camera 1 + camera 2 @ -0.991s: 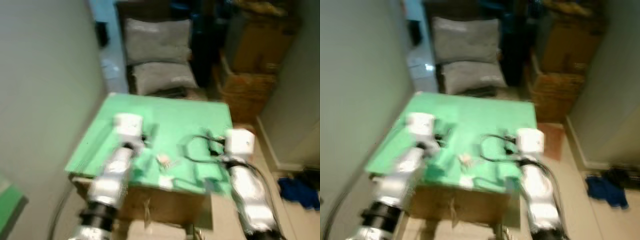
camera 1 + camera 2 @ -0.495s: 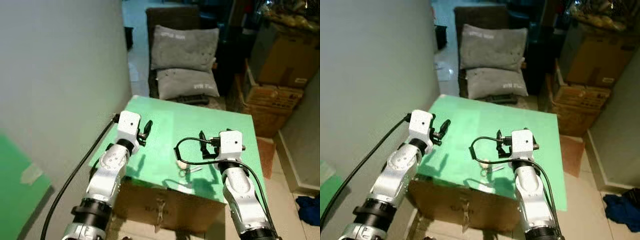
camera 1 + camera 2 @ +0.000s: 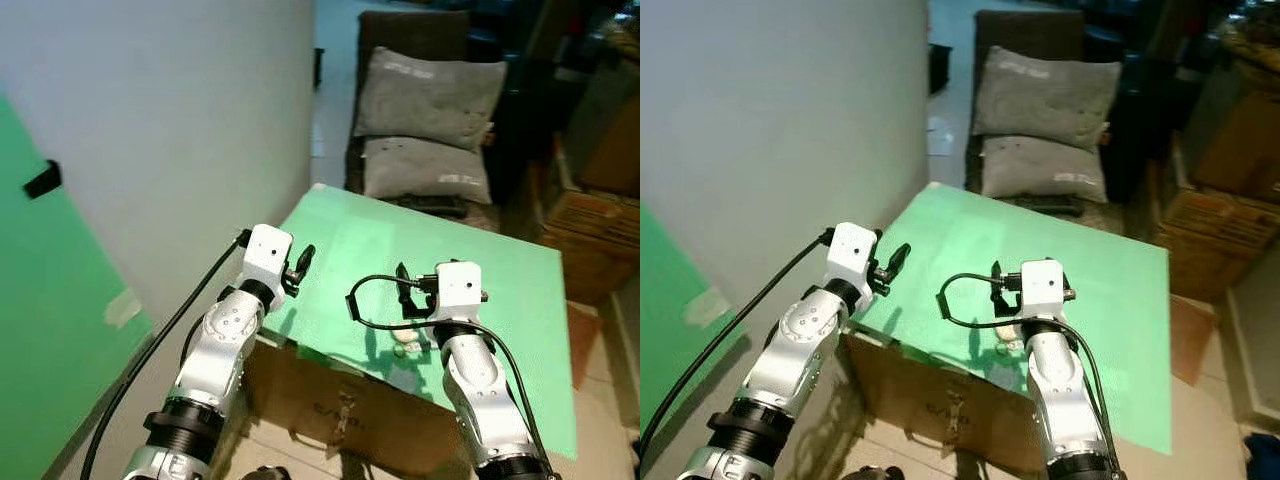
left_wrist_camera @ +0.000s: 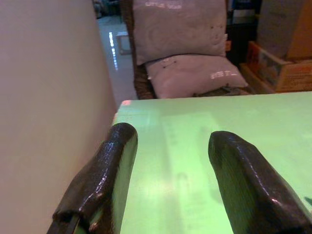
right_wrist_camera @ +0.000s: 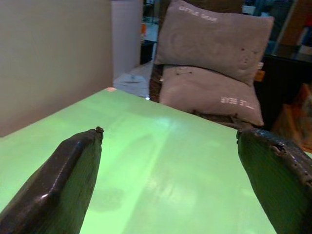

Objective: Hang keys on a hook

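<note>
a green table top (image 3: 470, 250) lies on a brown cardboard box (image 3: 340, 405) in a narrow room, and both silver arms reach over its near edge. the left gripper (image 3: 303, 262) hovers above the near left corner of the table, close to the white wall (image 3: 180, 120). in the left wrist view its two black fingers (image 4: 105, 175) stand apart with a clear gap between them and nothing in it – only green surface shows there. the right gripper (image 3: 404, 290) hovers over the near middle of the table. in the right wrist view its fingers (image 5: 63, 180) are spread wide, and they hold nothing.

the keys (image 3: 408, 342) lie on the table, a small pale bunch just beside the right arm and below the right gripper, near the front edge. the details of the keys are too small to tell. a black cable (image 3: 365, 305) loops from the right wrist over the table.

on the left a green board (image 3: 50, 330) leans along the wall, and a small black hook (image 3: 42, 179) sits on its upper part – well apart from both grippers. behind the table stands a dark chair (image 3: 420, 30) with two grey cushions (image 3: 425, 125).
</note>
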Controlling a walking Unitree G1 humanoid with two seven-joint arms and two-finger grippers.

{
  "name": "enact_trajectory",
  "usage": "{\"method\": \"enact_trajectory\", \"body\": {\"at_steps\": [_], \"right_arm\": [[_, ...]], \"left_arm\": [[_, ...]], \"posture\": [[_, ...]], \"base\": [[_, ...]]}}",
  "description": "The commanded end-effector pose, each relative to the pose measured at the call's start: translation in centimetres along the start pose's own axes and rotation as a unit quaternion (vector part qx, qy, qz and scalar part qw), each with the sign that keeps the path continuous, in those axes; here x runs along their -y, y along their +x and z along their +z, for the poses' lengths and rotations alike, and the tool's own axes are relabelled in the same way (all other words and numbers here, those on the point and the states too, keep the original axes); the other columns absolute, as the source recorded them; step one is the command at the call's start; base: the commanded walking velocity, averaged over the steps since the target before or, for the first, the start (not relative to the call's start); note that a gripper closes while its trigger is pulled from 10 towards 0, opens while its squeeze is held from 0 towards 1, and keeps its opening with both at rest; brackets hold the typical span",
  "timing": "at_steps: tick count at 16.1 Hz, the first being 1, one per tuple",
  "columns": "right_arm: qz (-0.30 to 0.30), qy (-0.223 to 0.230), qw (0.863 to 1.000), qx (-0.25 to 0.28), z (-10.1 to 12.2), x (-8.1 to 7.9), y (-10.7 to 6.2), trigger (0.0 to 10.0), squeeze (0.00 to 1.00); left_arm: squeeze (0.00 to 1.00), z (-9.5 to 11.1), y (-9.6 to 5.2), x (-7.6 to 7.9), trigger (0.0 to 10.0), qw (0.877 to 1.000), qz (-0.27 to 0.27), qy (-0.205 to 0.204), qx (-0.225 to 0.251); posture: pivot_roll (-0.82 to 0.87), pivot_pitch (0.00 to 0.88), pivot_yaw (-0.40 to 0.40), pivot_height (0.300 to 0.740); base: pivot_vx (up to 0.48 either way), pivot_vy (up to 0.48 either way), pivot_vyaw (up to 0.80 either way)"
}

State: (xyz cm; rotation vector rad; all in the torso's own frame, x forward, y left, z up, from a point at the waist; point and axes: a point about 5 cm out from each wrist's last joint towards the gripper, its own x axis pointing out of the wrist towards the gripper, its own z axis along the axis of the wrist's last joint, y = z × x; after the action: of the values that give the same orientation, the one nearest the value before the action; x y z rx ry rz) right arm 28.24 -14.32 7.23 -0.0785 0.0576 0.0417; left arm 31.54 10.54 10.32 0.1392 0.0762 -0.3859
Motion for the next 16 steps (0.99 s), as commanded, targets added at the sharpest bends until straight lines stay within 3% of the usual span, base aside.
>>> {"method": "enact_trajectory", "body": {"at_steps": [1,5,11,16], "right_arm": [[-0.004,-0.001,1.0,-0.005,0.0,0.2,0.2,10.0,0.0],[-0.007,-0.011,1.0,0.014,0.4,0.3,0.2,10.0,0.0],[-0.008,-0.02,1.0,-0.002,0.0,0.6,0.3,10.0,0.0],[-0.009,-0.026,1.0,0.002,0.0,0.8,0.2,10.0,0.0]], "left_arm": [[0.0,-0.1,0.0,0.4,10.0,1.0,-0.013,0.004,-0.002],[0.0,0.1,0.1,0.2,10.0,1.0,-0.016,0.009,0.007],[0.0,-0.5,0.3,-0.9,10.0,0.999,0.021,-0.029,-0.003],[0.0,-0.1,0.4,-0.9,10.0,0.999,0.032,-0.032,0.014]], "posture": [[-0.07,0.0,0.025,0.74],[-0.07,0.0,0.028,0.74],[-0.07,0.0,0.024,0.74],[-0.07,0.0,0.018,0.74]], "base": [[0.0,0.0,0.6],[0.0,0.0,0.3],[0.0,0.0,-0.74],[0.0,0.0,-0.59]]}}
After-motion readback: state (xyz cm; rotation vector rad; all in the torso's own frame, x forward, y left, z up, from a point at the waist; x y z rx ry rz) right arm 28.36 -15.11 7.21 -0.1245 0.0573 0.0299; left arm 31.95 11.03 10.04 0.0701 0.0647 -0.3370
